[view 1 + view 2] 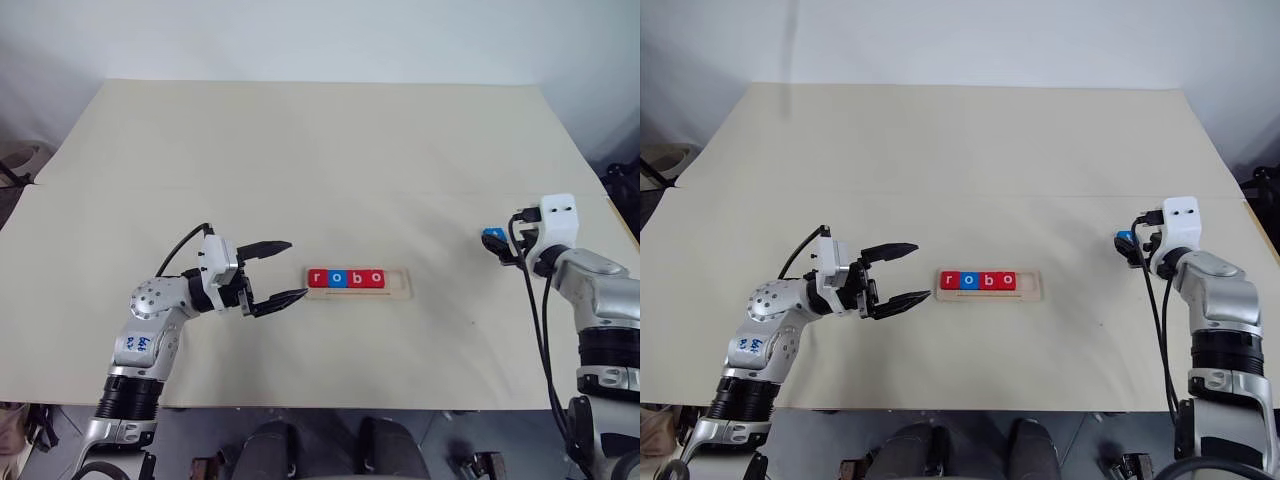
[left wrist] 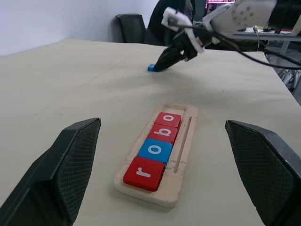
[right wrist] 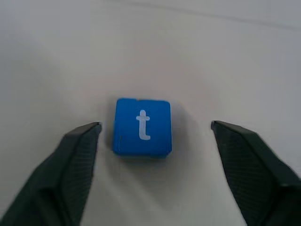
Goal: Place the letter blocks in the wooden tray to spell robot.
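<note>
Wooden tray (image 1: pixel 359 284) at mid-worktop (image 1: pixel 300 150) holds four letter blocks (image 1: pixel 346 278) reading r-o-b-o; the slot at its right end is free. The fifth, the blue t block (image 3: pixel 141 126), lies flat well to the right, apart from the tray.

Right end effector (image 3: pixel 154 129): jaws wide, straddling the t block, nothing gripped. Left end effector (image 1: pixel 281 272): open, empty, just beside the tray's left end.

Risks: block sits closer to one finger, so an uneven close may push or spin it; thin tile could slip out; seating it may nudge the neighbouring o.

Room: bare worktop between block and tray; right edge near the arm
</note>
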Robot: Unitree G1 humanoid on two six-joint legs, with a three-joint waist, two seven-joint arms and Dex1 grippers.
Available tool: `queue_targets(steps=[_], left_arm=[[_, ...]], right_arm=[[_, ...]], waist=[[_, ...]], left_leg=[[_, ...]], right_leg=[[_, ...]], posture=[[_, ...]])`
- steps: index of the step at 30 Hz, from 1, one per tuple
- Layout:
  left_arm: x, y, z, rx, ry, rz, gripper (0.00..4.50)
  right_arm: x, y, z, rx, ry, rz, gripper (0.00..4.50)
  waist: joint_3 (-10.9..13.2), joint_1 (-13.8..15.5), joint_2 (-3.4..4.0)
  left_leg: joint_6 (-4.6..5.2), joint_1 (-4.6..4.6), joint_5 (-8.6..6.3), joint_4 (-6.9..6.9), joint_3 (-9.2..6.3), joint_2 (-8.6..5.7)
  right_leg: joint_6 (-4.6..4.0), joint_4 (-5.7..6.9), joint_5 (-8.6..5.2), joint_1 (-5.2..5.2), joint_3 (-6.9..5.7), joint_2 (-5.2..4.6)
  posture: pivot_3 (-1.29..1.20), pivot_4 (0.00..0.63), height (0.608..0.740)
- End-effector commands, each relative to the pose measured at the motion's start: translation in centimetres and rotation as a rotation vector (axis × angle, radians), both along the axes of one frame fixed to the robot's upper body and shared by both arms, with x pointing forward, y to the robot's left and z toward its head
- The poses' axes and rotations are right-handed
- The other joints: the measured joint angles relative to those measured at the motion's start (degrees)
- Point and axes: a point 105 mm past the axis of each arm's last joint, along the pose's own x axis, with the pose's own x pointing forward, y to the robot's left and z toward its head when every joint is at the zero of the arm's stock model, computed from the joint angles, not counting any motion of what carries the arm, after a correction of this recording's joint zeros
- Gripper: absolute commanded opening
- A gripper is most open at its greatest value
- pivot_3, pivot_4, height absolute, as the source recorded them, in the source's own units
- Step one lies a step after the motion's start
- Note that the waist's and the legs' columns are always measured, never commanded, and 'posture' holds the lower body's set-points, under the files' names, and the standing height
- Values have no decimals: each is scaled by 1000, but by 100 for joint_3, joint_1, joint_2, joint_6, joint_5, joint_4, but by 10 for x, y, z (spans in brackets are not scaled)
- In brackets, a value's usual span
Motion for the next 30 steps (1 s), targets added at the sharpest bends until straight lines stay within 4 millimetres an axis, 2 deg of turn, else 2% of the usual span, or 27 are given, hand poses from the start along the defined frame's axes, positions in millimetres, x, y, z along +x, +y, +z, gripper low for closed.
queue_targets(steps=[1, 4, 5, 10, 13, 15, 19, 22, 24, 27, 29, 30], left_arm=[[-1, -2, 9, -7, -46, -11, 4500], [-2, -2, 9, -8, -45, -11, 4500], [-2, -2, 9, -8, -45, -11, 4500], [-3, -2, 8, -9, -41, -12, 4500], [-3, -1, 7, -7, -35, -14, 4500], [-3, -1, 6, -7, -27, -19, 4500], [-5, -3, 3, -3, -8, -41, 4500], [-4, -3, 0, 1, 6, -55, 4500], [-4, -4, 0, 2, 12, -64, 4500], [-3, -6, 0, 1, 15, -78, 4500], [-3, -7, 0, 3, 14, -83, 4500], [-2, -7, 1, 4, 13, -84, 4500]], right_arm=[[3, -1, 4, -11, -16, -14, 2514], [2, 0, 1, -6, -16, -14, 1492], [2, 0, 1, -6, -17, -14, 1462], [-6, 6, 16, -22, -52, 9, 1462], [-24, 18, 27, -9, -66, 32, 1462], [-41, 30, 27, -4, -51, 69, 1462], [-71, 43, 21, 39, -29, 39, 1462], [-95, 66, 5, 94, 0, 28, 1462], [-104, 77, -1, 126, -7, 22, 1462], [-108, 82, -7, 146, -2, -10, 1462], [-107, 85, -8, 165, -6, -15, 2200], [-107, 87, -7, 168, -8, -6, 2380]], waist=[[0, 2, 0], [0, 4, 0], [0, 3, 0], [0, 8, 0], [0, 21, 0], [0, 26, 0], [0, 30, 0], [0, 39, 0], [0, 30, 1], [0, 14, 1], [0, 12, 1], [0, 12, 1]], left_leg=[[0, -1, 0, 0, 0, 0], [0, -1, 0, 0, -1, 0], [0, -1, 0, 0, -1, 0], [0, -1, 0, 0, -2, 1], [0, -4, 0, 0, -3, 2], [0, -8, 0, 0, -5, 4], [0, -7, 0, -1, -5, 2], [0, -7, 0, -1, -7, 2], [-1, -7, -1, -4, -9, 3], [-1, -7, -1, -4, -2, -3], [-1, -6, -1, -4, -2, -2], [-1, -6, -1, -4, -4, 0]], right_leg=[[0, -1, 0, 0, -1, 0], [0, 0, 0, 0, -1, 0], [0, 0, 0, 0, -1, 0], [0, 0, 0, 0, -1, 0], [0, -1, 0, -1, -1, 0], [0, -2, 0, -3, -2, -1], [0, -1, 0, -3, -2, 0], [0, 0, 0, -4, -1, 0], [0, -1, 0, -5, -3, 2], [0, -1, 0, -8, 6, 0], [0, 0, 0, -9, 6, 1], [0, 1, 0, -11, 5, 2]], posture=[[0, 150, 740], [0, 150, 740], [0, 150, 740], [0, 150, 740], [0, 150, 740], [0, 150, 740], [0, 150, 740], [0, 150, 740], [0, 150, 740], [0, 150, 740], [0, 150, 740], [0, 150, 740]])
